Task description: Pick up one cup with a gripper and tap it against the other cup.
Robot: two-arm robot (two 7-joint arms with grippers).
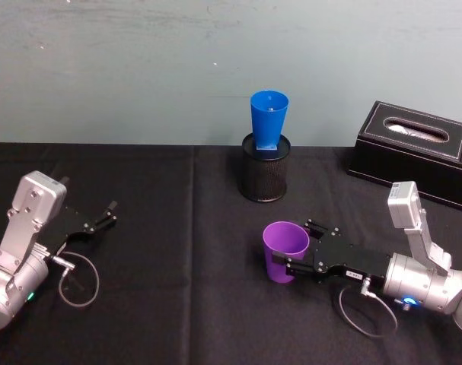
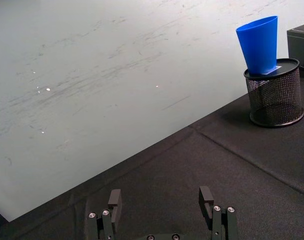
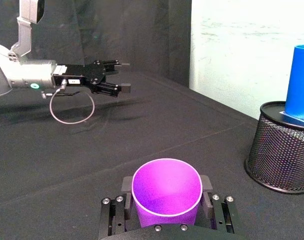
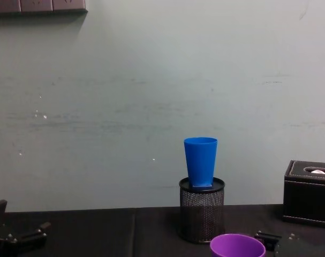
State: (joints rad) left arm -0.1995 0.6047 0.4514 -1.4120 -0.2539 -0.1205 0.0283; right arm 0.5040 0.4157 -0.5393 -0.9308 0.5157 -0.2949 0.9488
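The purple cup [image 1: 284, 251] stands on the black cloth right of centre, its open mouth [image 3: 166, 186] facing up. My right gripper [image 1: 297, 245] reaches in from the right, and its fingers [image 3: 207, 183] are closing on both sides of the cup. The blue cup [image 1: 269, 118] stands upright on a black mesh pen holder [image 1: 264, 179] at the back middle, a short way beyond the purple cup. My left gripper [image 1: 109, 214] rests at the left of the table, open and holding nothing; the left wrist view shows its fingers [image 2: 206, 195] spread above bare cloth.
A black tissue box [image 1: 413, 152] sits at the back right, behind my right arm. A pale wall rises just behind the table's far edge. Black cloth [image 1: 177, 251] lies bare between the two arms.
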